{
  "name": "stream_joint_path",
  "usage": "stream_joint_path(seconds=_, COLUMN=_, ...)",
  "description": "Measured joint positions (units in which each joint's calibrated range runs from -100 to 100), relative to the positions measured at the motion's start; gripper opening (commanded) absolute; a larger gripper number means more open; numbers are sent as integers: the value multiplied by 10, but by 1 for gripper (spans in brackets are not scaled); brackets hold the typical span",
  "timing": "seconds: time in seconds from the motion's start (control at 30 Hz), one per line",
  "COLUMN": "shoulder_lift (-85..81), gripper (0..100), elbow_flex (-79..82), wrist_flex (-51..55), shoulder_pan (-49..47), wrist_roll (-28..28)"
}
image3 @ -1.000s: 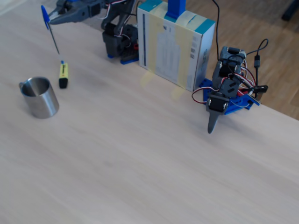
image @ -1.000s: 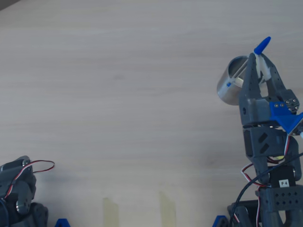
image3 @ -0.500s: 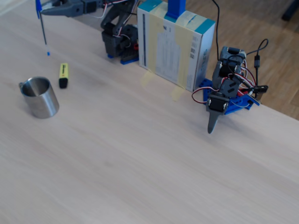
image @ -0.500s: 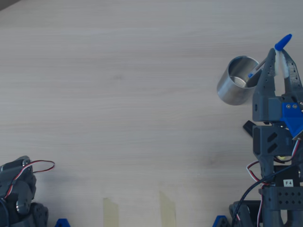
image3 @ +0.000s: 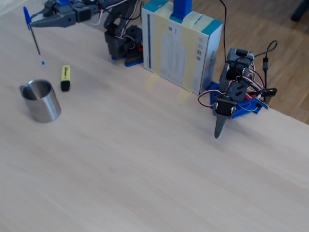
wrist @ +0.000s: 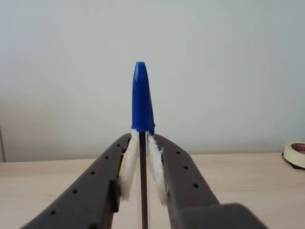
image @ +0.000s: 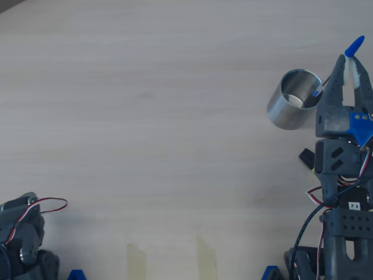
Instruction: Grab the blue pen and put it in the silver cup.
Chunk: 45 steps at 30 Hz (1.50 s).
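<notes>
Pale wood counter (image3: 159,164) lies under the pincer (image3: 32,22), which grips the blue pen (image3: 34,38) near its cap, hanging up in the air beside the silver cup (image3: 41,100), so I think it should line up the tip over the cup's mouth before letting go.

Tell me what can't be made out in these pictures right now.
- Wrist view: the pen is cut off by the bottom edge; its lower end and the cup are out of frame.
- Overhead view: the end effector covers most of the pen, and the arm hides nearly all of the highlighter.
- Fixed view: the cup's inside is too small to judge.
</notes>
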Motion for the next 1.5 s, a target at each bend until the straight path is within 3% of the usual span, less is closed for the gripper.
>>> stream_joint_path(seconds=0.8, shoulder_lift=208, gripper=2, elbow_flex=-190, wrist_flex=-13, shoulder_pan=-2, wrist_roll=0)
stream_joint_path(seconds=1.17, shoulder_lift=288, gripper=2, elbow_flex=-197, wrist_flex=-137, shoulder_pan=-10, wrist_roll=0)
stream_joint_path(seconds=1.5, shoulder_lift=347, gripper=2, elbow_flex=-206, wrist_flex=-148, shoulder_pan=-31, wrist_roll=2)
